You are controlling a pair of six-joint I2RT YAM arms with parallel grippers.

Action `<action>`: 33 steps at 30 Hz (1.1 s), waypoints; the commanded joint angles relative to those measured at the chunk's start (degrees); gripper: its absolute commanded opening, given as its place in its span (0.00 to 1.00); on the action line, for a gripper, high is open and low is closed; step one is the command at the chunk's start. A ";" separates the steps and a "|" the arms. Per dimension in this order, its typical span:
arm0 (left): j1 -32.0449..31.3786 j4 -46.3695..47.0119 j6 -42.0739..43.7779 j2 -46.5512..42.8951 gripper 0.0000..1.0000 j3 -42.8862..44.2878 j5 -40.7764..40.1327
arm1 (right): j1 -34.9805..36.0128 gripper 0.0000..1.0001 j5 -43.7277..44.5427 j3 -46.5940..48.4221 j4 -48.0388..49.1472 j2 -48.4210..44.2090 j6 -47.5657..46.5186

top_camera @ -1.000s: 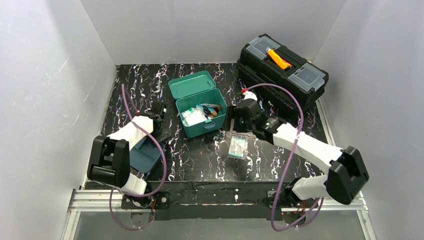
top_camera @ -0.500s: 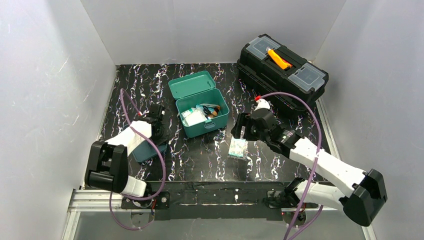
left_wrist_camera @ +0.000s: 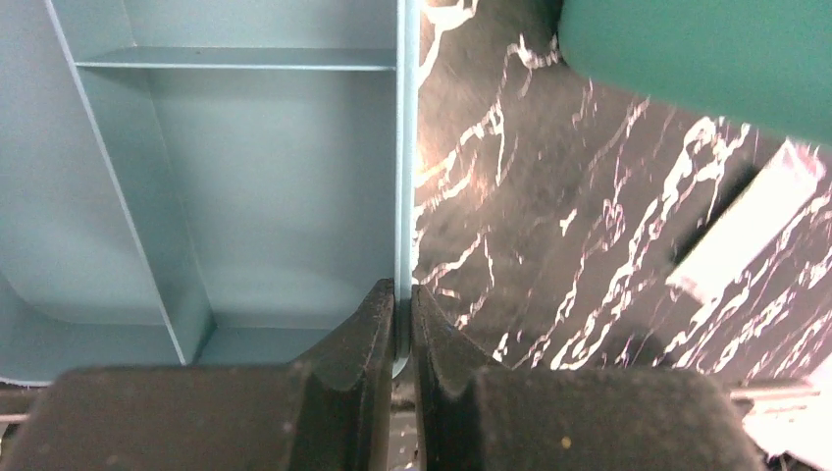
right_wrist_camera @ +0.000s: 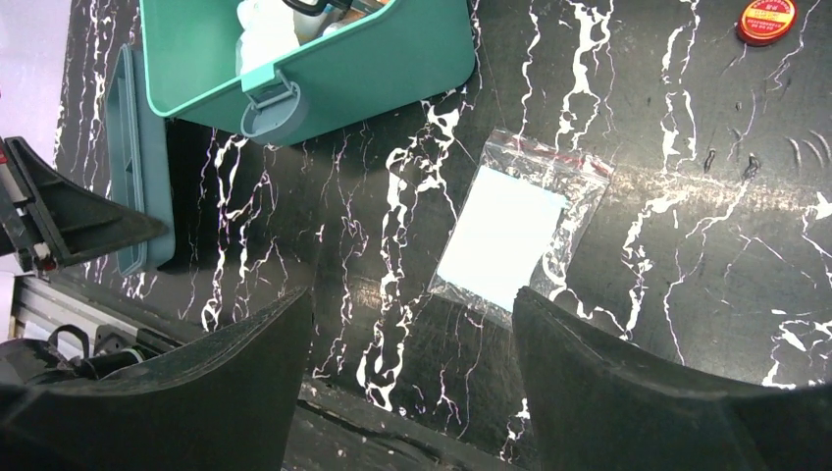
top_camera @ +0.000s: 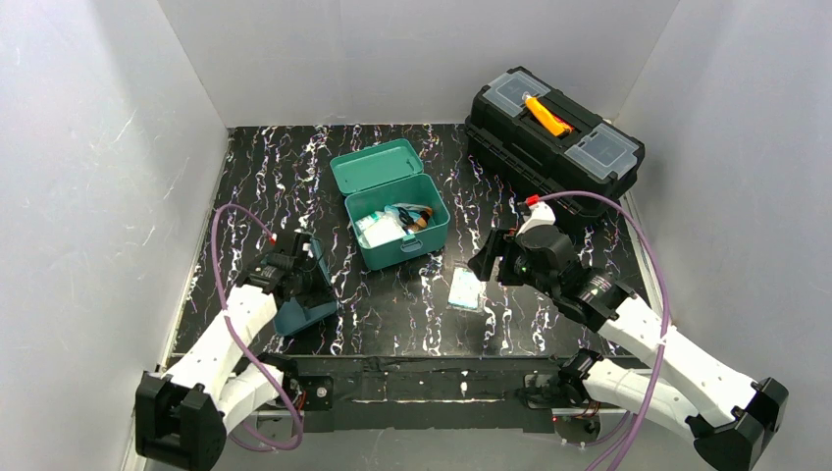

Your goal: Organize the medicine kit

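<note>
The step in hand is bringing the loose parts back to the box [top_camera: 410,238], with each arm on its own piece. The box sits open mid-surface, lid thrown back, with small bottles and packets in its well.

The left fingers [left_wrist_camera: 385,319] are pinched narrow on one thin wall of the tray [left_wrist_camera: 275,177], gripping it by the rim. From above, the tray [top_camera: 306,312] is left of the box and well apart from it, near the front of the surface [top_camera: 392,304]. It looks tipped up on one side rather than lying flat, though I cannot tell how far it clears the surface.

The right fingers [right_wrist_camera: 598,378] stand wide and hold nothing. They hang over the packet [right_wrist_camera: 510,240], a clear zip bag with a pale square inside. It lies flat just in front of the box and touches nothing.

Next, the right arm probably has to come down on the packet. The bag is thin and flat, so the fingers need to catch an edge or scrape under it. It should go into the well before the tray. The left arm then has to carry the tray across, level it and square it with the box opening before lowering it.

A small red tin [right_wrist_camera: 766,18] lies off to the right, and the black toolbox [top_camera: 554,132] stands behind, not part of this.
</note>
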 commanded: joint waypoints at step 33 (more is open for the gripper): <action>-54.17 -12.12 2.84 22.95 0.00 19.01 -2.40 | -0.10 0.82 -2.10 2.71 -7.69 0.89 -5.76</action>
